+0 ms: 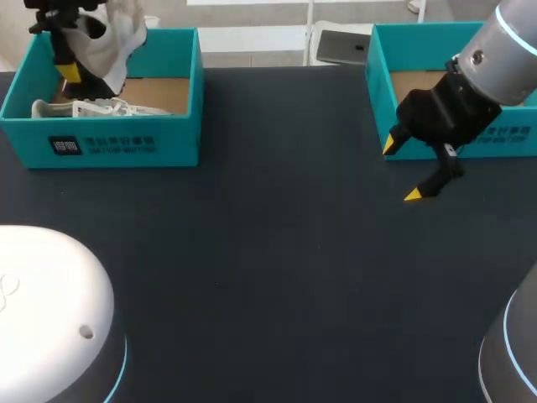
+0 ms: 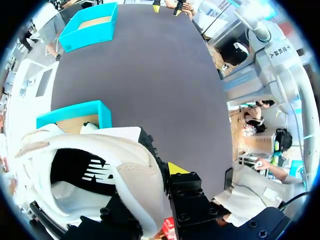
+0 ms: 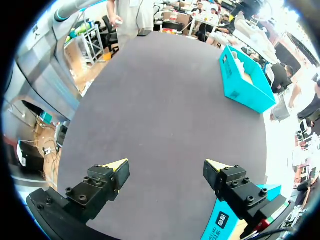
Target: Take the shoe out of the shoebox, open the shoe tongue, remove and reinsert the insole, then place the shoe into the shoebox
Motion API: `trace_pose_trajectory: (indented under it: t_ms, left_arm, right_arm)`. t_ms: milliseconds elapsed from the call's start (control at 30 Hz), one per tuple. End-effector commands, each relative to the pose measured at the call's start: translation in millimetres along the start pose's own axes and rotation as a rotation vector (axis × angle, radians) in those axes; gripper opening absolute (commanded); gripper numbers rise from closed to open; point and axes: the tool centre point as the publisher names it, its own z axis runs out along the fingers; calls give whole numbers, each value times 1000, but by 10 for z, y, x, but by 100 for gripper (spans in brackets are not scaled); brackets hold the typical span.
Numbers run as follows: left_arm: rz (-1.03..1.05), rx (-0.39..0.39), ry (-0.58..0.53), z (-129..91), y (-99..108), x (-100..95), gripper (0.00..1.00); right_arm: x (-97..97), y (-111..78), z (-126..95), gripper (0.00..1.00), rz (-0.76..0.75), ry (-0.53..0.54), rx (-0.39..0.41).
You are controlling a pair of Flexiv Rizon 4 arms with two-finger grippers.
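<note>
left gripper [image 1: 71, 72] is clamped on a white padded shoe [image 1: 119, 38] over the teal shoebox [image 1: 126, 144], where a laced shoe [image 1: 101, 107] is laid; right gripper [image 1: 402, 170] is spread wide.

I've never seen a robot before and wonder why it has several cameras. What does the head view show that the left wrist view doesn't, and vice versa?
Only the head view plainly shows a second white laced shoe lying in the left teal cardboard shoebox. Only the left wrist view looks into the dark opening of the held cream-white fabric shoe. Both show the left end effector gripping that shoe, the right teal cardboard shoebox and the dark table.
</note>
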Motion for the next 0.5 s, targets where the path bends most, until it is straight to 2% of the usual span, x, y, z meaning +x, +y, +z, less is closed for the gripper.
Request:
trace_pose_trajectory:
  t_ms: [33,333,367,500]
  left_arm:
    - [1,2,-8,-1,16,29,0]
    - [1,2,-8,-1,16,29,0]
    - [36,-24,-10,-1,19,22,0]
    - [67,-51,-5,-57,200,-134,0]
  right_arm:
    - [0,3,12,100,1,-1,4]
    - [0,3,12,100,1,-1,4]
    - [0,3,12,100,1,-1,4]
    - [0,3,12,100,1,-1,4]
